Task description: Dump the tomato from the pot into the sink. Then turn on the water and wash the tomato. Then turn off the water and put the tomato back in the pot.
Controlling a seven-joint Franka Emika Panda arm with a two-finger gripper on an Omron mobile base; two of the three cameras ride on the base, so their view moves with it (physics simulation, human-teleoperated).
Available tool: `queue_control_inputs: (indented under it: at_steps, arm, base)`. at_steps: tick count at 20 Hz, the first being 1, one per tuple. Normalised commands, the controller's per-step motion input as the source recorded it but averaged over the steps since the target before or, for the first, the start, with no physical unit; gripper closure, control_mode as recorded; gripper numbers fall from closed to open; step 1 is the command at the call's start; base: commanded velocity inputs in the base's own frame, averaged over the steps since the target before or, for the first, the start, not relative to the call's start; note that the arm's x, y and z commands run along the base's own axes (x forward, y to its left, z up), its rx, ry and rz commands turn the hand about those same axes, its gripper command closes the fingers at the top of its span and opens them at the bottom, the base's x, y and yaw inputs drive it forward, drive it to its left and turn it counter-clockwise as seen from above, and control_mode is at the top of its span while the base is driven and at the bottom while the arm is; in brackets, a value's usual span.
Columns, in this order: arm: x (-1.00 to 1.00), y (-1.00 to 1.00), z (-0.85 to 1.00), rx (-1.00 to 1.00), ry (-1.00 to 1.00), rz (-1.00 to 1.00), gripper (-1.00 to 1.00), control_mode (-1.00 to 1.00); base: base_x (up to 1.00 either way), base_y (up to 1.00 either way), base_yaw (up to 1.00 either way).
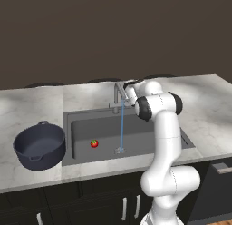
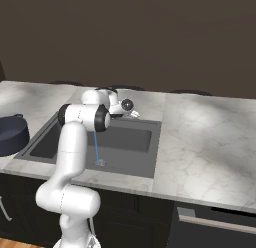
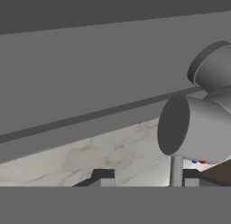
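The tiny red tomato (image 1: 94, 143) lies on the floor of the dark grey sink (image 1: 136, 124), left of the drain. A thin blue stream of water (image 1: 122, 129) falls from the grey faucet (image 1: 118, 98) onto the basin floor; the stream (image 2: 95, 147) also shows in the right base view. The dark blue-grey pot (image 1: 38, 147) stands upright on the counter left of the sink, nothing visible in it. My gripper (image 1: 127, 93) is at the faucet's top, behind the sink. In the hand view its fingertips (image 3: 103, 176) stand wide apart, open, with the faucet's grey cylinder (image 3: 194, 128) close in front.
Marble counter (image 1: 204, 110) stretches right of the sink (image 2: 130, 137) and behind it up to a dark wall. The pot's edge (image 2: 10, 134) shows at the far left. Dark cabinets and a dishwasher front (image 2: 215, 227) run below the counter.
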Motion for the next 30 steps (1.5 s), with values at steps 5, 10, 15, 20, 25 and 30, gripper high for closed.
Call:
queue_control_inputs:
  at_steps: [5,10,15,20,25,30]
  arm:
    - [0.0,-0.9,0.0,0.06,0.1,-0.11,1.0,-1.0]
    - [0.01,-0.63,0.0,0.11,0.1,-0.07,1.0,-1.0]
    - [0.11,-0.23,0.0,0.23,0.06,0.0,1.0,-1.0]
    - [0.28,-0.09,0.0,0.22,0.07,0.0,1.0,-1.0]
    - [0.38,0.0,0.0,0.19,0.05,0.0,1.0,-1.0]
    - [0.38,0.11,0.07,0.13,0.02,0.0,1.0,-1.0]
  base:
    - [0.0,0.0,0.0]
    - [0.0,0.0,0.0]
    - [0.0,0.0,0.0]
    - [0.0,0.0,0.0]
    - [0.0,0.0,0.0]
    - [0.0,0.0,0.0]
